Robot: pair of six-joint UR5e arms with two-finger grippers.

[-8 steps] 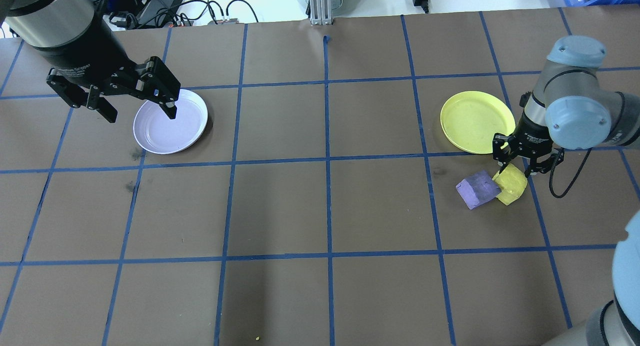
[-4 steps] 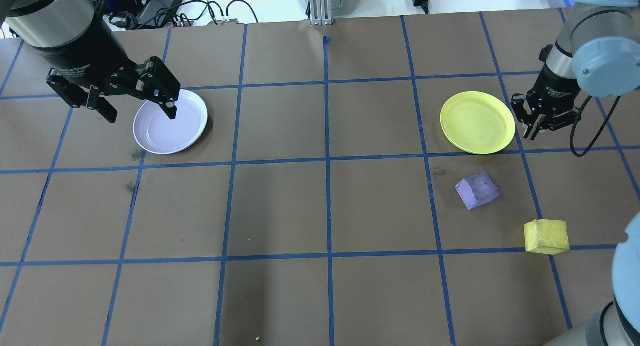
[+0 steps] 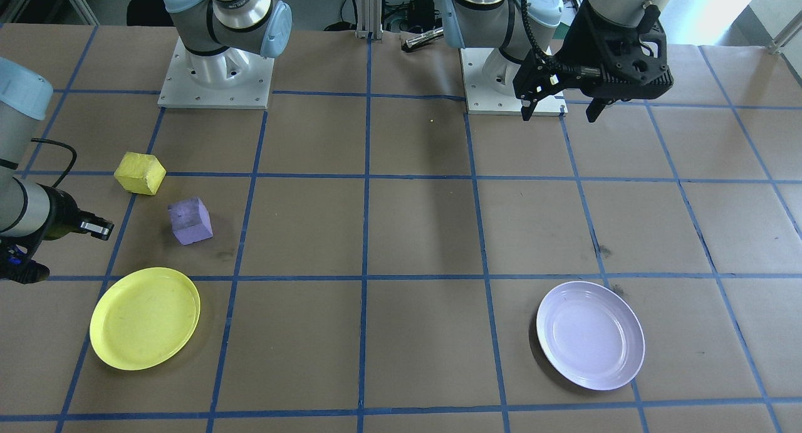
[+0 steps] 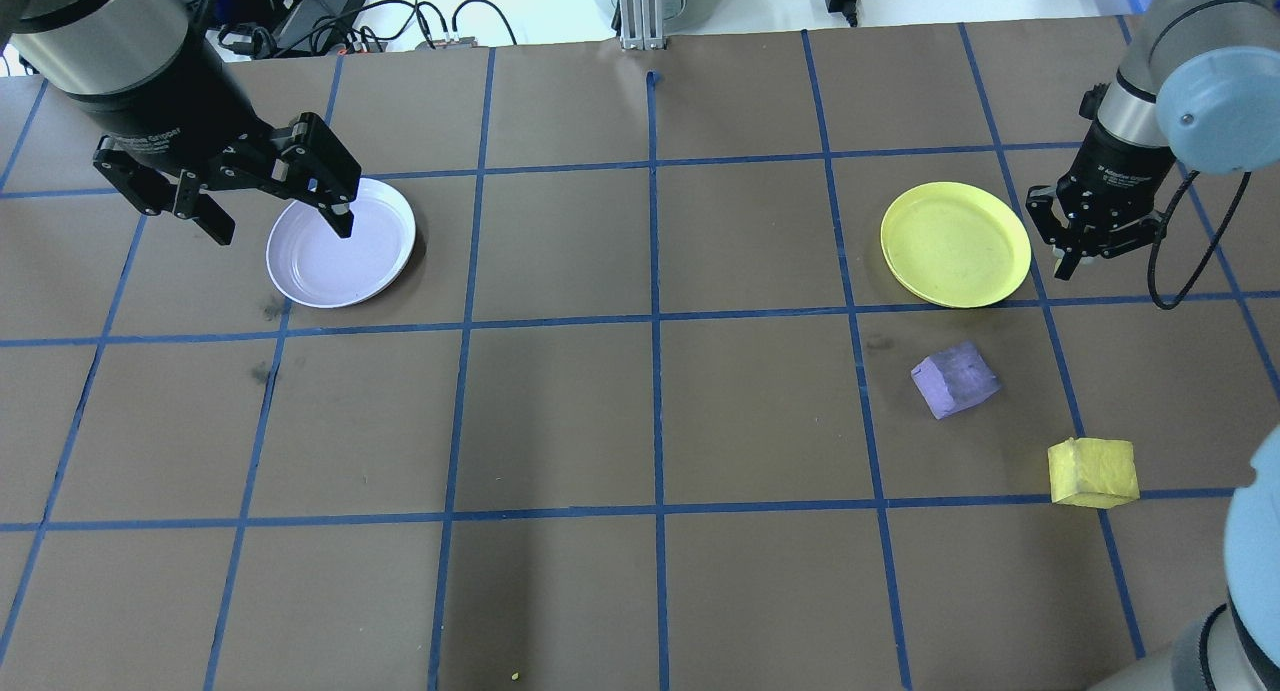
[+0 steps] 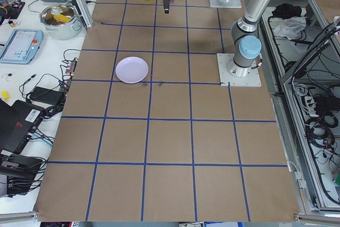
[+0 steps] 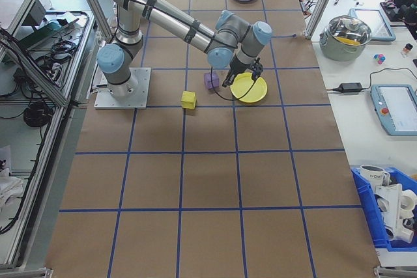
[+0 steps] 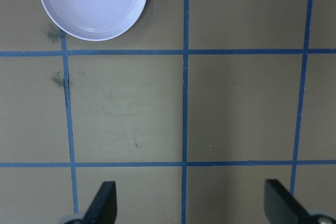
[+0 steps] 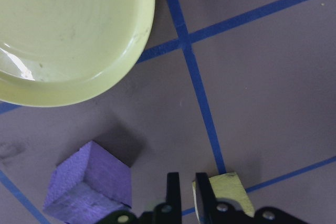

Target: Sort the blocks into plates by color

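Two blocks: I see both lying on the brown table, in no plate.
Right gripper (image 4: 1087, 243): fingers nearly together, holding nothing, just beside the round yellow plastic plate (image 4: 955, 243).
Small yellow foam cube (image 4: 1092, 473): a short way from my right gripper, toward the robot.
Small purple foam cube (image 4: 955, 379): off to one side of that gripper and the yellow cube.
Left gripper (image 4: 275, 216): fingers spread wide, empty, high over bare table, on the robot's side of the round pale lavender plate (image 4: 341, 252).

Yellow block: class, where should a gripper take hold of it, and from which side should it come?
Grip the yellow block across two opposite flat side faces, coming straight down from above. It sits flat on the table, apart from the purple block, so its sides look free. The right gripper is nearer, though its fingers look nearly shut.
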